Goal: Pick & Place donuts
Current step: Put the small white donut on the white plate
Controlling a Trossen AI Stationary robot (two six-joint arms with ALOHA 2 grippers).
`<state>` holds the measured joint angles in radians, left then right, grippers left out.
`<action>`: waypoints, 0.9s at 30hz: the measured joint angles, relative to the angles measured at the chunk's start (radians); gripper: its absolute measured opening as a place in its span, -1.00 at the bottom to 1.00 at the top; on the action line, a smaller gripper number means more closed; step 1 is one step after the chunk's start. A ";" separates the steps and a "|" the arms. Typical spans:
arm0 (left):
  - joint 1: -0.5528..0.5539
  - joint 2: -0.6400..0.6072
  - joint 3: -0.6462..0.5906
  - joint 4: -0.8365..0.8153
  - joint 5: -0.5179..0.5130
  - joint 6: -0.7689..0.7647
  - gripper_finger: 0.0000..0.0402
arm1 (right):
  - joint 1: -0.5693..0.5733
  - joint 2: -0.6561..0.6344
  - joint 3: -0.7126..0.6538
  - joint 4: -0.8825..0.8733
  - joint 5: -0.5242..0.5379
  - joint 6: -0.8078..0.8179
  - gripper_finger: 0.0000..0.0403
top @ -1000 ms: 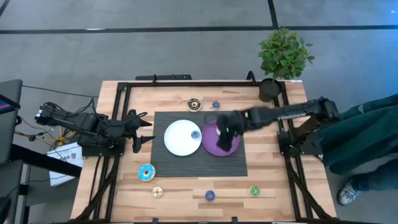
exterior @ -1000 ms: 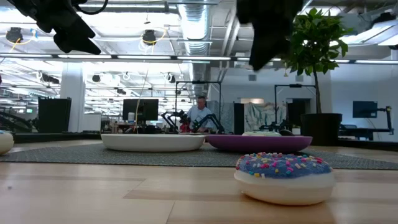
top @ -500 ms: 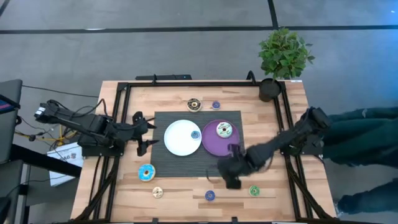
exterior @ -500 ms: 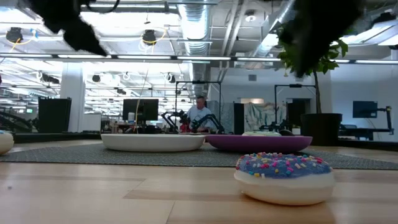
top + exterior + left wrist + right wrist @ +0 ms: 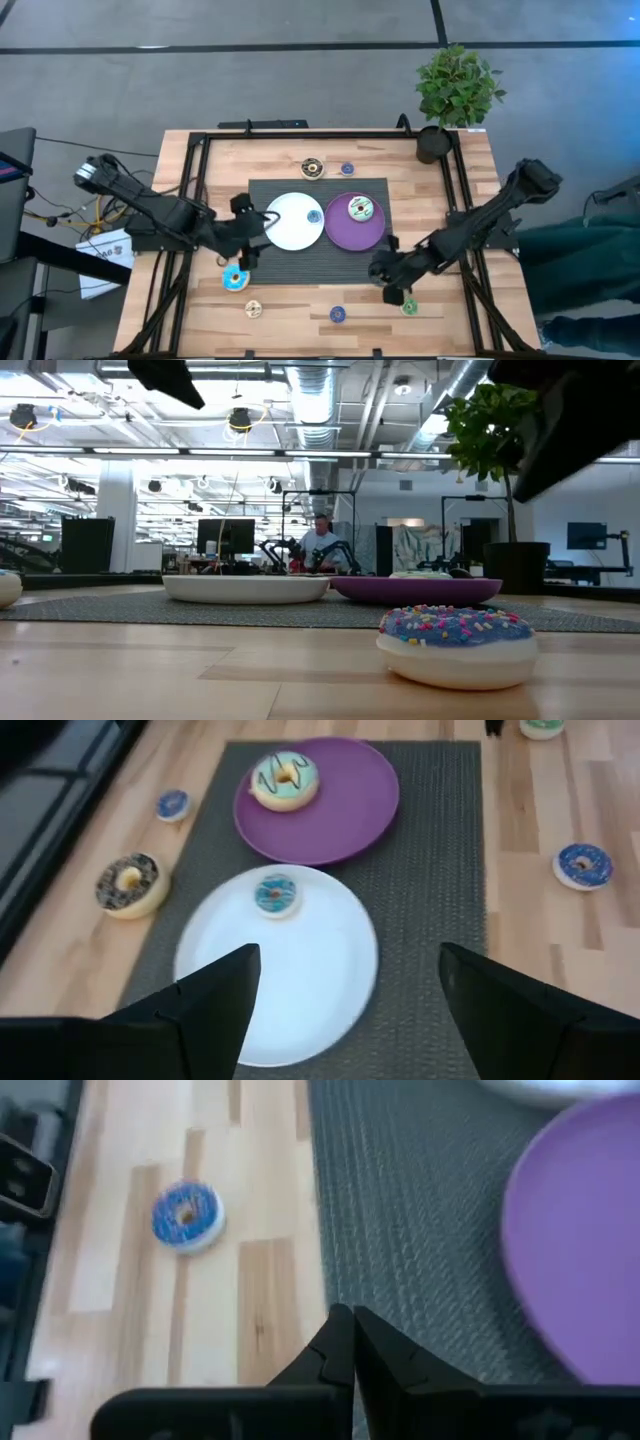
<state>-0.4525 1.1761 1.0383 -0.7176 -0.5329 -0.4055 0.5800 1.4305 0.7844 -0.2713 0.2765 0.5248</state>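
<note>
Ring donuts lie about the table. A teal-iced one sits on the purple plate and a small blue one on the white plate. A brown donut and a small blue one lie on the far wood. Along the near wood lie blue, tan, blue and green donuts. My left gripper hangs open and holds nothing, at the white plate's left rim. My right gripper is shut and holds nothing, above the mat's near right corner.
A dark ribbed mat lies under both plates. A potted plant stands at the far right corner. A black frame rail borders the table. A person's trouser legs show beyond the right edge. Bare wood lies between the near donuts.
My right gripper has left the purple plate, gone toward the table's near edge and sunk to the mat's near right corner. The teal-iced donut that it covered now shows on the plate. My left gripper has travelled toward the table's right, up to the white plate's left rim.
</note>
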 joint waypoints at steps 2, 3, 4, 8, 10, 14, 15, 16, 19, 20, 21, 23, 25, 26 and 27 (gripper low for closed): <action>-0.024 0.061 0.057 -0.046 0.008 -0.046 0.50 | 0.000 -0.065 -0.042 -0.027 0.020 -0.034 -1.00; -0.035 0.092 0.085 -0.069 0.020 -0.069 0.50 | 0.000 -0.093 -0.058 -0.045 0.024 -0.056 -1.00; -0.052 0.122 0.109 -0.095 0.039 -0.098 0.50 | -0.002 -0.121 -0.072 -0.046 0.025 -0.078 -1.00; -0.125 0.242 0.191 -0.162 0.090 -0.226 0.50 | -0.017 -0.232 -0.128 -0.082 0.024 -0.147 -1.00; -0.165 0.293 0.217 -0.193 0.109 -0.285 0.50 | -0.030 -0.274 -0.146 -0.086 0.024 -0.180 -1.00; -0.246 0.376 0.231 -0.186 0.164 -0.397 0.50 | -0.051 -0.335 -0.176 -0.091 0.022 -0.211 -1.00; -0.264 0.393 0.231 -0.188 0.183 -0.429 0.50 | -0.054 -0.344 -0.177 -0.093 0.022 -0.215 -1.00; -0.277 0.411 0.231 -0.189 0.197 -0.466 0.50 | -0.057 -0.353 -0.178 -0.096 0.022 -0.223 -1.00; -0.314 0.454 0.231 -0.189 0.219 -0.560 0.50 | -0.060 -0.362 -0.178 -0.088 0.022 -0.249 -1.00; -0.322 0.466 0.231 -0.187 0.222 -0.574 0.50 | -0.059 -0.364 -0.178 -0.089 0.022 -0.258 -1.00; -0.330 0.477 0.231 -0.185 0.223 -0.583 0.50 | -0.059 -0.365 -0.178 -0.088 0.022 -0.263 -1.00; -0.342 0.497 0.231 -0.185 0.225 -0.584 0.50 | -0.059 -0.365 -0.178 -0.089 0.021 -0.264 -1.00; -0.347 0.512 0.231 -0.182 0.241 -0.581 0.50 | -0.059 -0.364 -0.178 -0.088 0.021 -0.264 -1.00; -0.347 0.523 0.231 -0.182 0.256 -0.573 0.50 | -0.059 -0.364 -0.178 -0.088 0.021 -0.264 -1.00; -0.347 0.535 0.231 -0.182 0.277 -0.559 0.50 | -0.059 -0.364 -0.178 -0.088 0.021 -0.264 -1.00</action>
<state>-0.7998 1.7115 1.2694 -0.8992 -0.2560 -0.9645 0.5209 1.0660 0.6060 -0.3592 0.2977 0.2611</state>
